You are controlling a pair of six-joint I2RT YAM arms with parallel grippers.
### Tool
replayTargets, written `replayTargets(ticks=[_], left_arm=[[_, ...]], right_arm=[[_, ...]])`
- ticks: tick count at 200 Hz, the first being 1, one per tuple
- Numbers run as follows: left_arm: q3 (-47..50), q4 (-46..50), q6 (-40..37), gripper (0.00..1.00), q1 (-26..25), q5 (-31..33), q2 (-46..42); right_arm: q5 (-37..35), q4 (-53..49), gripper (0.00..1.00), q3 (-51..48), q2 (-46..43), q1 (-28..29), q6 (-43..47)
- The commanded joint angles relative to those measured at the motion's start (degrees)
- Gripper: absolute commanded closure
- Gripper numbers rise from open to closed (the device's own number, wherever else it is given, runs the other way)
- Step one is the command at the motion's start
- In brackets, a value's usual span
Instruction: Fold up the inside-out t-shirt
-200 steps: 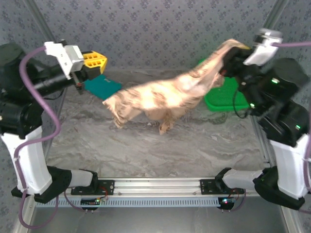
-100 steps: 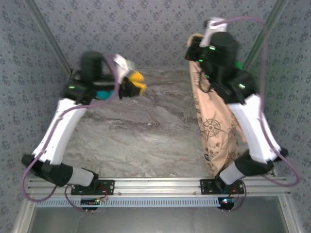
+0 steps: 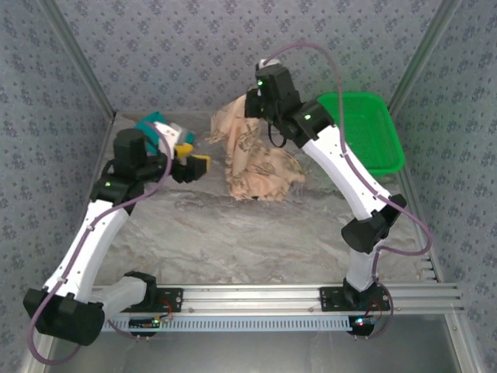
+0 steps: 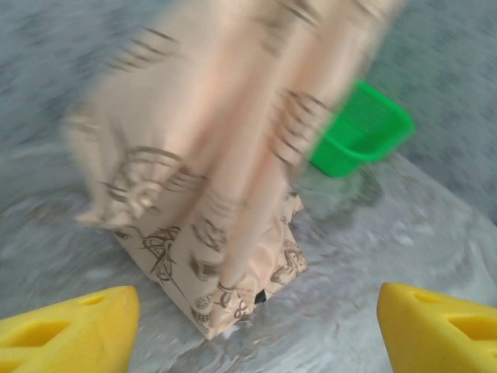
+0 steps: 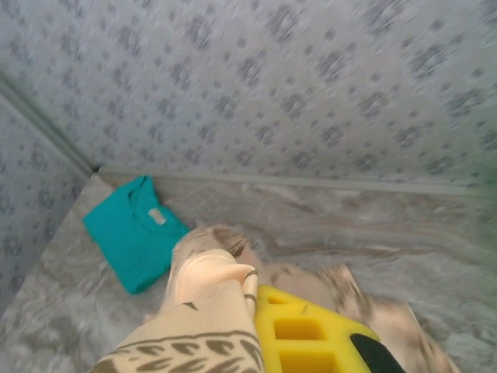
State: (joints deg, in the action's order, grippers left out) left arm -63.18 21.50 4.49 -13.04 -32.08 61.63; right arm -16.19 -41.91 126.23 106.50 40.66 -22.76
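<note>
1. The right gripper [image 3: 251, 107] is raised over the far middle of the table [image 3: 233, 233], its jaws clamped on a bunch of the inside-out t-shirt [image 3: 256, 165]. In the right wrist view, peach cloth [image 5: 203, 315] is gathered against 1 yellow finger [image 5: 311, 342].
2. The t-shirt hangs down from that grip. Its lower part rests crumpled on the grey marbled surface, with dark compass prints showing. In the left wrist view [image 4: 210, 233] the upper cloth is blurred and the bottom edge sits on the table.
3. The left gripper [image 3: 194, 161] stands wide apart with nothing between its jaws. Its 2 yellow fingers [image 4: 70, 326] sit at the bottom corners of the left wrist view. It points at the shirt from the left — near, not touching.
4. A folded teal shirt [image 3: 149, 123] lies flat at the far left, behind the left arm and apart from the printed shirt. It also shows from the right wrist [image 5: 128, 237].
5. A green tray [image 3: 373, 132] sits at the far right — to the right of the shirt and the right arm.
6. Grey patterned walls [image 3: 194, 47] enclose the table.
</note>
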Motion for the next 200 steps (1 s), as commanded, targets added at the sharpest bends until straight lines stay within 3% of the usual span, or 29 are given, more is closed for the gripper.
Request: replayTargets(ticks=[1, 32, 63, 84, 101, 118, 140, 200], left_arm=[[0.3, 7.9, 12.2, 0.19, 3.2, 2.3, 2.4], [0.6, 14.2, 15.1, 0.19, 5.5, 2.9, 3.4], [5.2, 16.3, 24.3, 0.24, 16.2, 5.2, 2.3], [9.6, 16.2, 27.7, 0.29, 22.6, 4.5, 3.2], [11.3, 17.0, 27.8, 0.28, 23.0, 5.3, 4.7], [13.7, 17.0, 28.9, 0.27, 23.1, 6.0, 5.0], [16.6, 17.0, 30.4, 0.26, 23.2, 7.9, 5.1], [26.3, 19.9, 32.9, 0.29, 22.1, 8.2, 3.4]], right_arm=[[5.0, 3.9, 1.00, -4.6, 2.7, 2.7, -3.3], [8.9, 5.2, 1.00, -8.3, 6.6, 6.9, -4.0], [21.9, 9.5, 0.99, -12.7, 9.9, 14.4, 0.5], [34.3, 12.2, 0.85, -17.2, 10.9, 19.7, 8.1], [41.4, 7.1, 0.64, -15.8, 13.1, 24.4, 19.1], [45.9, 0.6, 0.57, -15.1, 14.5, 26.8, 27.8], [47.1, -0.5, 0.52, -18.2, 12.5, 24.3, 28.9], [36.6, 2.2, 0.49, -27.8, 6.0, 13.0, 31.8]])
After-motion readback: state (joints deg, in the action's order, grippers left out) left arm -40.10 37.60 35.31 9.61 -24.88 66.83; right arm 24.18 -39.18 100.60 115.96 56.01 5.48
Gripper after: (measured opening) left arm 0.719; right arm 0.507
